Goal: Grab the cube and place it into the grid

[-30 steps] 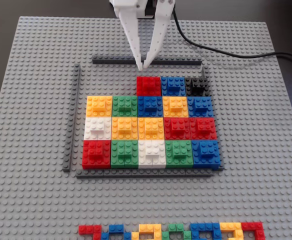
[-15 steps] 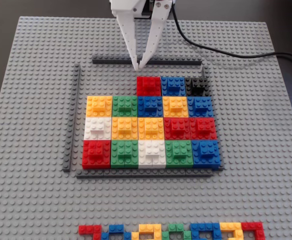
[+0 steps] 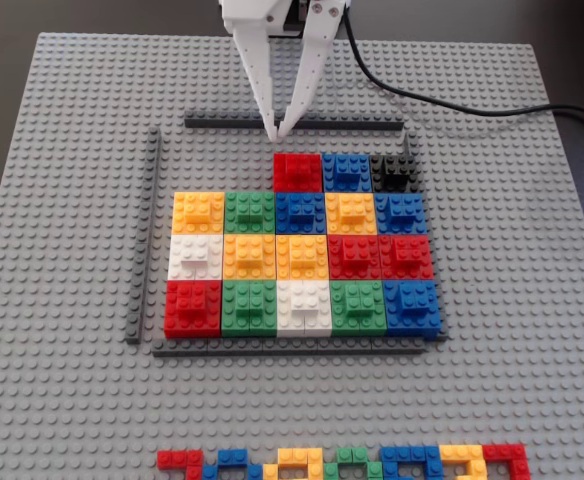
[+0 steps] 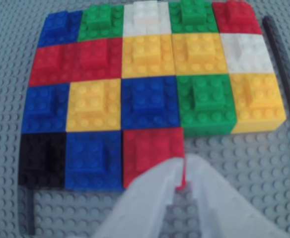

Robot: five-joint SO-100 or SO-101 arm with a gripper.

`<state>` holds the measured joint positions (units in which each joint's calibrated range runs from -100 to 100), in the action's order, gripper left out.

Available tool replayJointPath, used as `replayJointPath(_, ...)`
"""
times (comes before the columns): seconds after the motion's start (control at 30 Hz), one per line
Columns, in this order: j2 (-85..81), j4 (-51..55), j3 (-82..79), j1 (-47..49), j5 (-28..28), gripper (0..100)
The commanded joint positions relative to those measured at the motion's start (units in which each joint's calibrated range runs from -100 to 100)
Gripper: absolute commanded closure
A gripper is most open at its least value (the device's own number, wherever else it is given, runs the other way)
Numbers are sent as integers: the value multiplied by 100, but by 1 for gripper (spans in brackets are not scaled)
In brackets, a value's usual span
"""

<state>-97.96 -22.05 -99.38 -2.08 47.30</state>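
The red cube [image 3: 297, 172] sits in the top row of the grid [image 3: 292, 349], left of a blue block and a black block. Two cells to its left in that row show bare baseplate. My white gripper [image 3: 278, 135] hangs just behind the cube, over the far grey strip, fingertips together and holding nothing. In the wrist view the cube [image 4: 147, 151] lies in the nearest row of the grid [image 4: 283, 52], and the gripper [image 4: 182, 166] covers its near right corner, with only a thin gap between the fingers.
The light grey studded baseplate [image 3: 62, 400] carries everything. A thin multicolour strip of flat pieces [image 3: 342, 465] lies at the front edge. A black cable [image 3: 452, 105] runs from the arm to the right at the back.
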Motion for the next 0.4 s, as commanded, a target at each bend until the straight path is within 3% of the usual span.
replayJointPath(0.0, -204, -81, -53, 197, -24, 100)
replayJointPath(0.37, -204, -66, -53, 241, -15, 100)
